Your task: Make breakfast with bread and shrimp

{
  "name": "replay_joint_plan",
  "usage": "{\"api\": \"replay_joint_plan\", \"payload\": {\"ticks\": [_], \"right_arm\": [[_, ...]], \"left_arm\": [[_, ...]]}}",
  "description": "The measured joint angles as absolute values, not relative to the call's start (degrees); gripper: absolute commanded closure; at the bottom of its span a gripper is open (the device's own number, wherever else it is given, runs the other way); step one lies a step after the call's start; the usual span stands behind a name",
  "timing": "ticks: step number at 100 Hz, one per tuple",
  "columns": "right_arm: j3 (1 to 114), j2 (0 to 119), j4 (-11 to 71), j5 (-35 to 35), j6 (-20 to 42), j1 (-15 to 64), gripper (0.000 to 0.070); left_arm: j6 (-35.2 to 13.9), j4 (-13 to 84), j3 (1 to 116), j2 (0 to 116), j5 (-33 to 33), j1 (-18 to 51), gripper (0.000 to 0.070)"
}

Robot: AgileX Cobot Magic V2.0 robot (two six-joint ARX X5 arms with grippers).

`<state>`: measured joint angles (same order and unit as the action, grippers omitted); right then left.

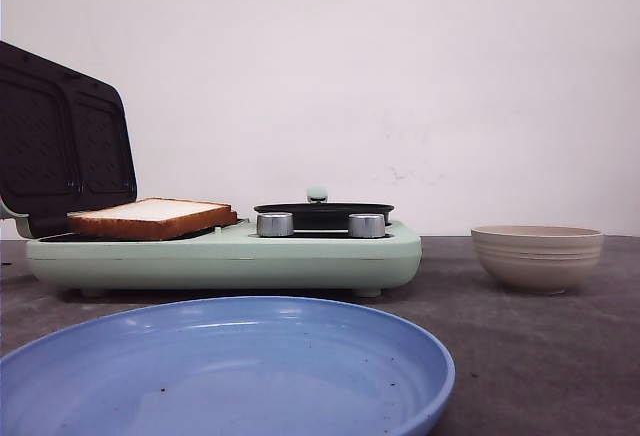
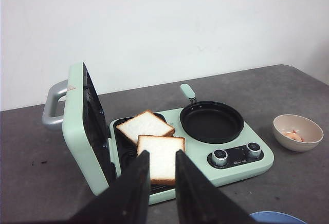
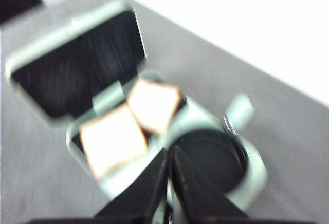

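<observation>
Two bread slices (image 2: 154,142) lie on the open sandwich maker's (image 2: 169,152) left plate. Lettering under its knobs (image 2: 236,154) is unreadable. Left jaws slightly open, empty; right jaws closed.

Two bread slices (image 2: 145,126) (image 2: 161,158), one bowl (image 2: 297,131), one blue plate (image 1: 225,371), two knobs (image 2: 219,156) (image 2: 252,149)

open lid (image 1: 60,146) walls off frame left, blue plate (image 1: 230,371) fills foreground, bowl (image 1: 537,256) at right, bare table (image 1: 450,286) lane between
</observation>
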<state>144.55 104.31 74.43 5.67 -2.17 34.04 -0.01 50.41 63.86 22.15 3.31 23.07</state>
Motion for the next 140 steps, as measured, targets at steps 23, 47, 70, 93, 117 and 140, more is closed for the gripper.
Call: {"api": "replay_joint_plan", "payload": {"ticks": [23,47,70,93,117,140], "right_arm": [[144.49,93.95,77.34,3.75,-2.96,33.74,0.0699],[144.53,81.47,77.32,2.52,-4.10,33.74,0.0699],[126.82,69.10,76.99,4.49,-6.61,33.74,0.0699],[86.37,43.99,51.35,4.43,-4.89,33.69,0.0699],[51.16,25.61,22.17,-0.45,5.15,33.69,0.0699],[29.85,17.43,10.70,-1.54,14.26,33.67,0.0699]], "left_arm": [[-0.03,50.39,63.83,22.15,3.33,23.07,0.0684],[-0.19,50.39,63.83,22.15,3.33,23.07,0.0684],[-0.19,50.41,63.83,22.13,3.33,23.07,0.0684],[-0.82,52.12,63.83,22.04,3.33,23.07,0.0684],[-3.27,48.97,63.33,22.04,3.31,23.07,0.0685],[-8.14,48.38,59.48,22.04,3.33,23.07,0.0688]]}}
